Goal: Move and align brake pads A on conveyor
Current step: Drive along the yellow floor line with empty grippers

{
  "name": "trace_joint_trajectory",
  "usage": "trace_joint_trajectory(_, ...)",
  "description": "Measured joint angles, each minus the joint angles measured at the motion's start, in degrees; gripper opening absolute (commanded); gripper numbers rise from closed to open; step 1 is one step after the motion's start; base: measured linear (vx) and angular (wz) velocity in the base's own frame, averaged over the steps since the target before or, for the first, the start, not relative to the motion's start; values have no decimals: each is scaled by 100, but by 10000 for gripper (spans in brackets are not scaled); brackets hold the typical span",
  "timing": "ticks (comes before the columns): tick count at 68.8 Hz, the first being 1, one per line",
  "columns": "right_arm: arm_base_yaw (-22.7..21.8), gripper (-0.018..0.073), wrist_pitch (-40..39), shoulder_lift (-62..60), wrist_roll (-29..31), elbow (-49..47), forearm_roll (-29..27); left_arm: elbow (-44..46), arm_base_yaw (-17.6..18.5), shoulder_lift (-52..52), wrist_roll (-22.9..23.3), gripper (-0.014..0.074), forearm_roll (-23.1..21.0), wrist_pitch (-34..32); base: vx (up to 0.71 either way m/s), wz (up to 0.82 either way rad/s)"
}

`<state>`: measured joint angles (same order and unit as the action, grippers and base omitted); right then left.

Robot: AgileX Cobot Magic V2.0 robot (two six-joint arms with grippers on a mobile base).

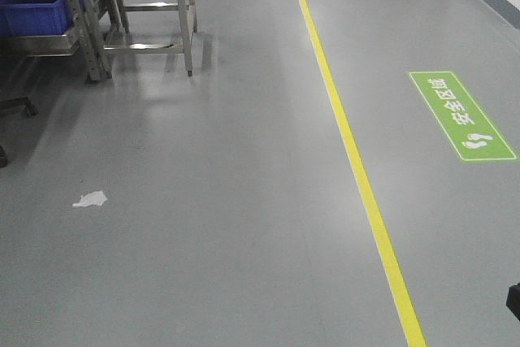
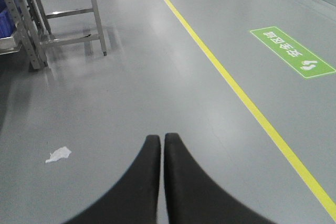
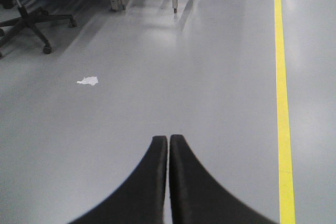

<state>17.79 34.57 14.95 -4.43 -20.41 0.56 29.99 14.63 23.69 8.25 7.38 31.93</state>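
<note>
The brake pads are in none of my three views, and the conveyor is not there either. I can only say that they are somewhere outside the frames, so I judge the rig must first turn to find them. From the name alone I expect such pads to be stiff, dense and flat, not fragile, with faces that may slip. I would take each one across its short width near the middle, by the two long edges, and not at a narrow end. The left gripper (image 2: 161,139) is closed, its two black fingers together or nearly so with nothing between them. The right gripper (image 3: 168,139) is the same and holds nothing. Both point forward over a grey floor (image 1: 227,225). A yellow line (image 1: 349,144) runs from the top centre to the lower right of the front view, with a green sign (image 1: 461,115) at its right. A scrap of white paper (image 1: 89,198) lies at the left centre. In the upper left a steel frame (image 1: 183,14) stands beside blue bins (image 1: 36,6), and the right wrist view shows a chair (image 3: 29,22) in its upper left corner.
</note>
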Motion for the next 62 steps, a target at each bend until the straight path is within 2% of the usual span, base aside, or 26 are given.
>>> trace_joint_trajectory(62,0,-10,0,0,0,0,0,0,0,0,0,-6,0,0,51,-10)
